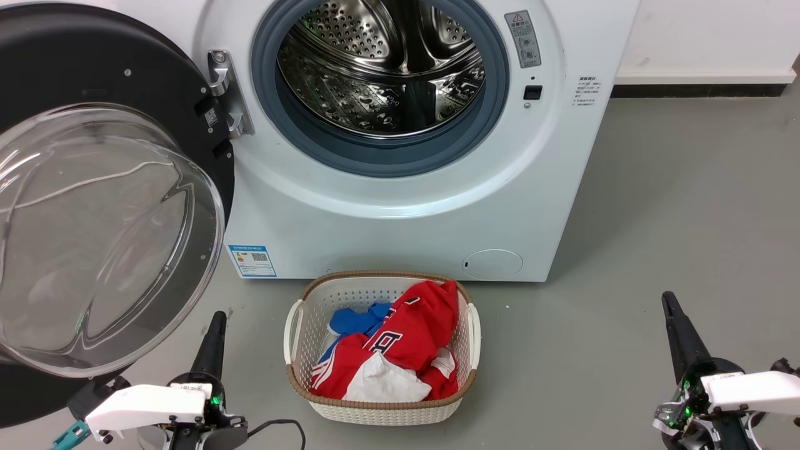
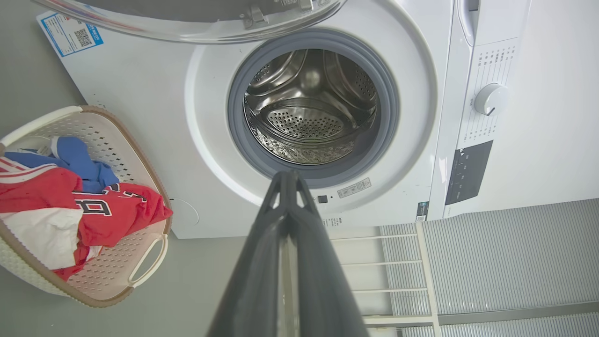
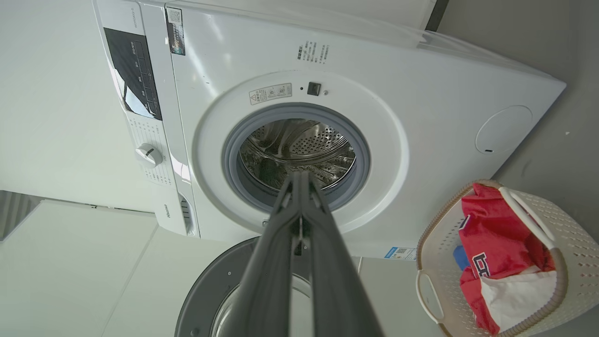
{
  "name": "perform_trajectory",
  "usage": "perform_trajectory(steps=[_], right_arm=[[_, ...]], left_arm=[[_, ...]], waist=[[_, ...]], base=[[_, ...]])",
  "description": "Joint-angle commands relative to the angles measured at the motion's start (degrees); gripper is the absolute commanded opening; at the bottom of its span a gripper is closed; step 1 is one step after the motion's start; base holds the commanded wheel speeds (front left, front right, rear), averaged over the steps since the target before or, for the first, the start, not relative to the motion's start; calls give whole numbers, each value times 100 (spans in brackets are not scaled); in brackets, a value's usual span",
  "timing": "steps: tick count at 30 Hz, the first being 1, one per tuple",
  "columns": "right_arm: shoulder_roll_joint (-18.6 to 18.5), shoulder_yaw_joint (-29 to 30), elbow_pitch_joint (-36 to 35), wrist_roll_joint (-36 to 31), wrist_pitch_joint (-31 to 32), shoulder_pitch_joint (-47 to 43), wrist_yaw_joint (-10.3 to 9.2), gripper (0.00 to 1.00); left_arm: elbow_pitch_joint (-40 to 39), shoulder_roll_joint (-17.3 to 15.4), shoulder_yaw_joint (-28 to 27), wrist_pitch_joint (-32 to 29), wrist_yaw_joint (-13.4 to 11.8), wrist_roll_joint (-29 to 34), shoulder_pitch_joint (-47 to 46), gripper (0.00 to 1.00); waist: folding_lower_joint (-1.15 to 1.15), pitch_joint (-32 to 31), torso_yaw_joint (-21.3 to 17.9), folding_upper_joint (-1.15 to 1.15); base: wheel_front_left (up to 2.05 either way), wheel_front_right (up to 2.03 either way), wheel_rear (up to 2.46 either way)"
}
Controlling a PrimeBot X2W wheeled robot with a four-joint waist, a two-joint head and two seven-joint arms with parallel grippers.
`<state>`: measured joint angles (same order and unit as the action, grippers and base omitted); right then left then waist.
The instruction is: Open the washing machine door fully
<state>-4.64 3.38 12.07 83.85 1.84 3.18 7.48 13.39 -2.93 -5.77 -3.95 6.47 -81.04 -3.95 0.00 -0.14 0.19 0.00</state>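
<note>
The washing machine door (image 1: pixel 94 206) is a big black round door with a bulging clear glass bowl. It stands swung wide out to the left on its hinge (image 1: pixel 226 94), baring the steel drum (image 1: pixel 381 69) and its grey rubber ring. The door's rim also shows in the left wrist view (image 2: pixel 187 23) and the right wrist view (image 3: pixel 220 290). My left gripper (image 1: pixel 217 320) is low at the left, just below the door's bowl, fingers together on nothing. My right gripper (image 1: pixel 667 300) is low at the right, well away from the washer, also shut and empty.
A white basket (image 1: pixel 300 369) with red, blue and white clothes sits on the grey floor right in front of the washer, between my two grippers. A small round filter cover (image 1: pixel 492 264) is at the washer's lower right. A white wall with a dark skirting runs behind.
</note>
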Motion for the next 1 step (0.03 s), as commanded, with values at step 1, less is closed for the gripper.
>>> perform_trajectory(steps=[1], right_arm=[[-12,19,15,137,37,127,2,0]], left_arm=[[-6,-1,-20,-42,34,-138,-127,0]], waist=[[0,2,-1,0]], base=[[0,0,0]])
